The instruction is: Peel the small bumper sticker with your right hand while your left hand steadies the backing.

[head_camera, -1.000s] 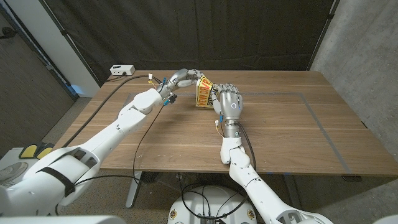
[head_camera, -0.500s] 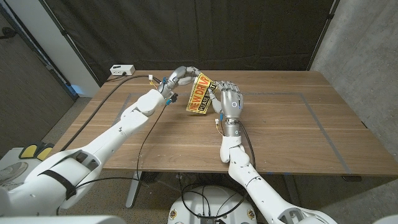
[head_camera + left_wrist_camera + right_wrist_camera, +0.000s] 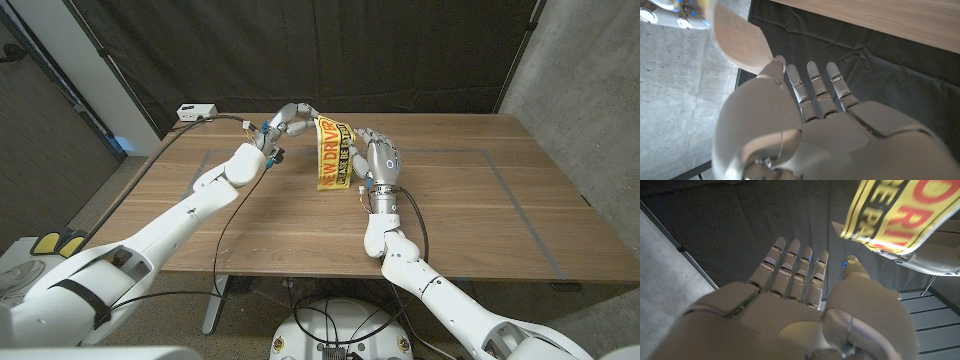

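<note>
Sticker [image 3: 333,152] up in the air over the far middle of the table [image 3: 470,215], hanging as a yellow strip with red lettering and a black band, between the two hands. Left hand [image 3: 290,121] pinches its top end at the far left; the left wrist view shows a pale, plain corner pressed against the thumb, other fingers straight. Right hand [image 3: 380,165] stands just right of the strip, fingers [image 3: 796,265] straight and apart; the right wrist view shows the strip close above the thumb, but contact cannot be told, so it likely holds nothing. Step in hand, by my read: peel not yet started, right hand lining up. Next move calls for thumb and fingertip to close on a free corner and separate face from backing while left holds firm.
</note>
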Available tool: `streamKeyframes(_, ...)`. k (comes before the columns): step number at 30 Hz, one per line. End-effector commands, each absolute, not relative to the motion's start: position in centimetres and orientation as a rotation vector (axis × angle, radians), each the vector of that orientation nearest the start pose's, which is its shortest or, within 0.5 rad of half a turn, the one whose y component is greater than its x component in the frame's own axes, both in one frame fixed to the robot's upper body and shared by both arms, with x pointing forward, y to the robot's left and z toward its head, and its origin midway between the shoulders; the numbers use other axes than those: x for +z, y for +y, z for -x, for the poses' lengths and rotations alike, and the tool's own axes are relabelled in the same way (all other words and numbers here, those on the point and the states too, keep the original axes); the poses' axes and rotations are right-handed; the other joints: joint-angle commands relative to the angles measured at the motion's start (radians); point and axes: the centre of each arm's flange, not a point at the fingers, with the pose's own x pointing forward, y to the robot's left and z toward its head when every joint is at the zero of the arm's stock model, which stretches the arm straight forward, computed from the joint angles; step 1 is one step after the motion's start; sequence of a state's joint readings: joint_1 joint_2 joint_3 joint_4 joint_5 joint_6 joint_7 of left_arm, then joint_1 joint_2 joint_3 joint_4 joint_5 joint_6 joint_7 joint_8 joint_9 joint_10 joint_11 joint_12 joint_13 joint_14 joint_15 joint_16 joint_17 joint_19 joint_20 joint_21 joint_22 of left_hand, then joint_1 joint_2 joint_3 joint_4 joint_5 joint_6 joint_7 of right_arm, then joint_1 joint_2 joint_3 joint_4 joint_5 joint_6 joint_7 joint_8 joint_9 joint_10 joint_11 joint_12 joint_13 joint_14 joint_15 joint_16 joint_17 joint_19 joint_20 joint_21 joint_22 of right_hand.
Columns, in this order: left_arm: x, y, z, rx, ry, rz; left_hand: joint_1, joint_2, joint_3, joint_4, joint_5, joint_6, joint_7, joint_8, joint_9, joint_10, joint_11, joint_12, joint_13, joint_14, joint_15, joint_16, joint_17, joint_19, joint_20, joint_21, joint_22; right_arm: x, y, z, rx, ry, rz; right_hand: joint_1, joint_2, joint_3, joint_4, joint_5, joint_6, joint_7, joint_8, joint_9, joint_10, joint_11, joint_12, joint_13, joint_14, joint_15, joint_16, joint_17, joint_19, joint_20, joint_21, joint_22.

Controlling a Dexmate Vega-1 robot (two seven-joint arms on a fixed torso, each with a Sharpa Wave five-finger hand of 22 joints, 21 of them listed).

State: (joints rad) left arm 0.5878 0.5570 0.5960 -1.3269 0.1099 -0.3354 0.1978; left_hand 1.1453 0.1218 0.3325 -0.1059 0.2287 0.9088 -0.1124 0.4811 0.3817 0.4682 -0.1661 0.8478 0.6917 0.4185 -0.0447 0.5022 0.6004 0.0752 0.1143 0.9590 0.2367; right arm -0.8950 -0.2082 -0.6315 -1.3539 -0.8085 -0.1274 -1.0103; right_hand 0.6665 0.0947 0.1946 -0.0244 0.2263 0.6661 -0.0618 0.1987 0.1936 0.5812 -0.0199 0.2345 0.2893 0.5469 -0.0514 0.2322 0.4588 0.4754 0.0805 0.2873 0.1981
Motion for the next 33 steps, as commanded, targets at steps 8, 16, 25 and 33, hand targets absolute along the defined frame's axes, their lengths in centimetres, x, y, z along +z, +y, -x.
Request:
streamKeyframes(8,7.6,20.0,-63.3,-0.047,-0.972,-0.777,-0.002,0.009,-0.001,0.006,0.022,-0.008,-0.001,0.026,0.033,0.017,-0.003,0.021,0.023,0.02,-0.106,-0.018,0.006,0.004,-0.006,0.018,-0.004,-6.8,-11.2,-57.6,-0.572,-0.987,0.687,0.01,0.011,0.034,-0.049,-0.011,0.024,0.007,0.02,0.006,0.028,-0.003,0.009,0.013,0.022,-0.07,0.02,0.019,0.01,0.0,0.008,0.006)
streamKeyframes(16,9.1,18.9,-64.1,-0.194,-0.932,-0.804,-0.008,0.005,-0.007,0.01,0.035,-0.027,-0.01,0.035,0.053,0.01,-0.005,0.026,0.035,0.016,-0.106,-0.031,0.01,0.001,-0.007,0.024,-0.008,-6.3,-9.2,-56.9,-0.634,-1.023,0.835,0.196,0.023,0.129,-0.163,-0.01,-0.012,-0.045,0.009,0.005,0.007,-0.061,-0.008,0.011,0.025,-0.127,0.017,0.019,0.045,-0.031,0.025,0.003)
streamKeyframes(25,10.7,16.7,-63.6,-0.255,-0.938,-0.918,-0.012,0.005,-0.014,0.016,0.053,-0.036,-0.019,0.05,0.075,0.003,-0.007,0.03,0.047,0.015,-0.106,-0.043,0.015,-0.004,-0.007,0.029,-0.012,-6.6,-8.5,-56.8,-0.671,-1.021,0.957,0.216,-0.03,0.123,-0.157,-0.011,-0.068,-0.073,-0.006,0.005,-0.042,-0.079,-0.029,0.011,-0.007,-0.137,0.002,0.017,0.044,-0.04,0.026,0.002)
streamKeyframes(33,11.5,15.4,-62.8,-0.289,-0.93,-1.029,-0.013,0.002,-0.021,0.018,0.07,-0.039,-0.024,0.065,0.096,-0.004,-0.012,0.034,0.059,0.012,-0.106,-0.054,0.02,-0.01,-0.008,0.034,-0.015,-6.6,-8.2,-56.8,-0.697,-1.036,1.007,0.213,-0.038,0.124,-0.148,-0.007,-0.085,-0.077,-0.008,0.006,-0.052,-0.085,-0.032,0.011,-0.015,-0.14,-0.003,0.016,0.041,-0.044,0.025,0.001)
